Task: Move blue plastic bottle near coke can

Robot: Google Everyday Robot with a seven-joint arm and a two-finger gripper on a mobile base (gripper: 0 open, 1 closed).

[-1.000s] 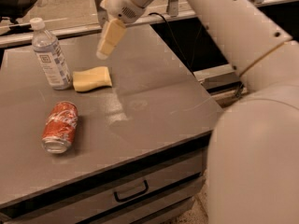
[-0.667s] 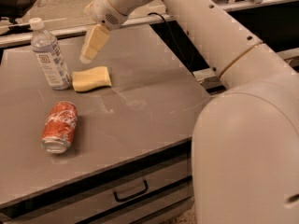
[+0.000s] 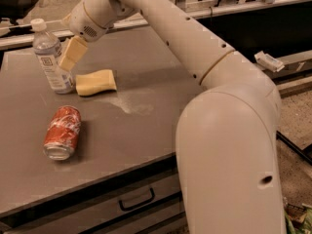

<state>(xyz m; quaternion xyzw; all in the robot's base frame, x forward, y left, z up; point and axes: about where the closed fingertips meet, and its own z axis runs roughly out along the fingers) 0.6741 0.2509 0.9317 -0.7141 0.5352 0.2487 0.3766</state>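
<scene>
The blue plastic bottle [image 3: 50, 57] stands upright at the table's far left, clear with a white cap and a white label. The coke can [image 3: 63, 132] lies on its side nearer the front left, red with white script. My gripper [image 3: 71, 55] hangs just right of the bottle at about label height, very close to it or touching it. It is not around the bottle.
A yellow sponge [image 3: 96, 82] lies right of the bottle, just below my gripper. The grey table [image 3: 146, 101] has a drawer with a handle [image 3: 136, 201] at its front. My arm [image 3: 214, 106] covers the right side. An office chair [image 3: 17, 1] stands beyond the far left.
My gripper has moved left across the table, from above the sponge's right to right beside the bottle. The bottle, sponge and can have not moved.
</scene>
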